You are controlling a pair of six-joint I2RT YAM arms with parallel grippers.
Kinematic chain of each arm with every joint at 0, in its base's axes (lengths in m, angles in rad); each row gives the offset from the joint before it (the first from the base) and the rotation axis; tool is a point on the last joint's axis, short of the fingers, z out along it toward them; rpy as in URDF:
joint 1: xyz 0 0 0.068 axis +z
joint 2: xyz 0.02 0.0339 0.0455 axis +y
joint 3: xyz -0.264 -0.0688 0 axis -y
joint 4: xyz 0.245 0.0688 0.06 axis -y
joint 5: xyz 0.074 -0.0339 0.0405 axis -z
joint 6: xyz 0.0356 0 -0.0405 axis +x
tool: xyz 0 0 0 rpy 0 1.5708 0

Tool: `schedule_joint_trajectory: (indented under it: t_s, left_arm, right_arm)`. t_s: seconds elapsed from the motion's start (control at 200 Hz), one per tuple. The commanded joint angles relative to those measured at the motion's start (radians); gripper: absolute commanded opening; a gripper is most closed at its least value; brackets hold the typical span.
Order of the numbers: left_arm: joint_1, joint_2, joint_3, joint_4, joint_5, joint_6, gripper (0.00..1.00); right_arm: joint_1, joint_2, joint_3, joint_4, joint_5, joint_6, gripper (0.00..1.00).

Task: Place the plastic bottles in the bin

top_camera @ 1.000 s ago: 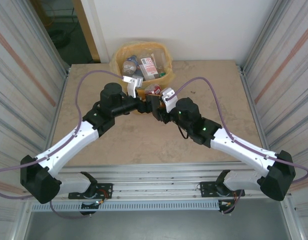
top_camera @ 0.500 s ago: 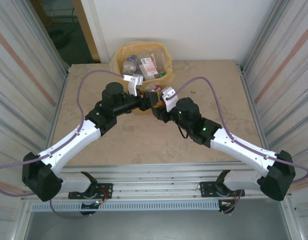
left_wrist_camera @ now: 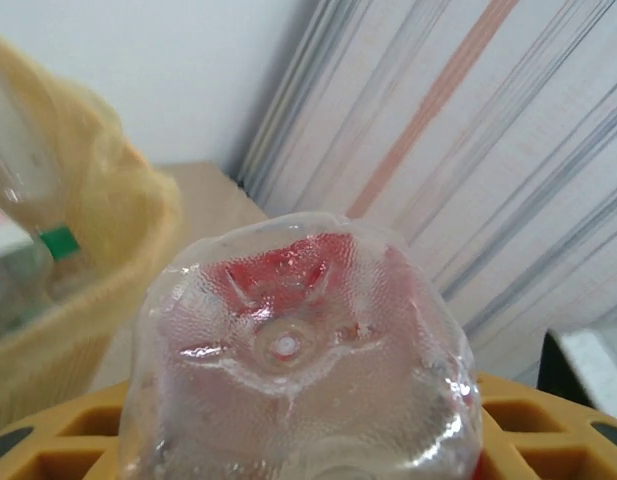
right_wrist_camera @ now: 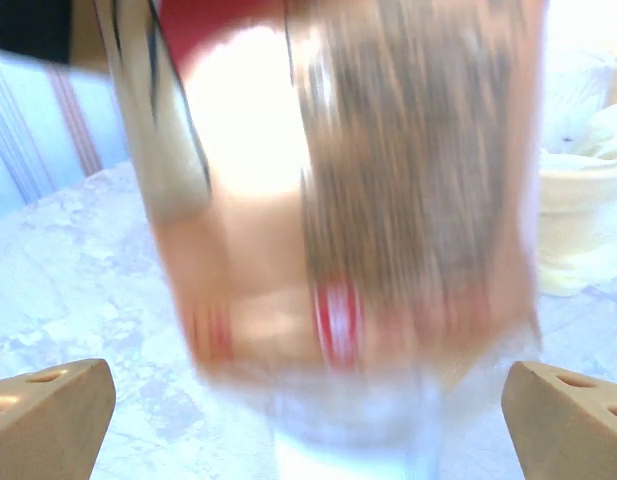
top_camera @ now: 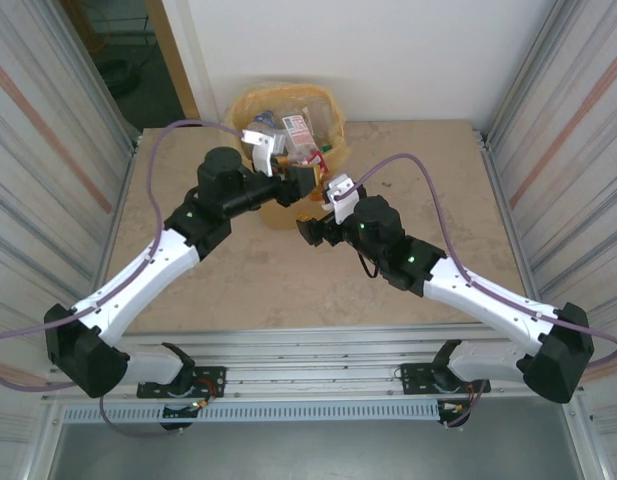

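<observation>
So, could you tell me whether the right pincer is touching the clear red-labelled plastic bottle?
Apart. The right wrist view shows the right pincer open wide, marble table visible between each fingertip and the clear red-labelled plastic bottle.

A beige marbled table filled the middle of the overhead view. At nine o'clock stood a corrugated metal panel with a faint orange stripe, and a matching panel stood at three o'clock. A plain white wall closed the twelve o'clock side. At eleven o'clock a wooden door frame edged a dark opening. A slotted aluminium rail ran along six o'clock.
</observation>
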Motion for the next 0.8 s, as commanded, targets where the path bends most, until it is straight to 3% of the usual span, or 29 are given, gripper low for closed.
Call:
schedule_joint_trajectory:
  t_s: [0.0, 0.376, 0.791]
  left_arm:
    - [0.023, 0.02, 0.107, -0.05, -0.036, 0.148, 0.29]
    - [0.079, 0.174, 0.458, -0.28, -0.206, 0.501, 0.29]
    - [0.092, 0.262, 0.529, -0.424, -0.428, 0.75, 0.33]
  right_arm:
    - [0.004, -0.067, 0.0, -0.019, 0.064, 0.039, 0.98]
    - [-0.008, -0.171, -0.018, -0.134, 0.241, 0.135, 0.98]
    - [-0.047, -0.185, -0.046, -0.153, 0.251, 0.205, 0.98]
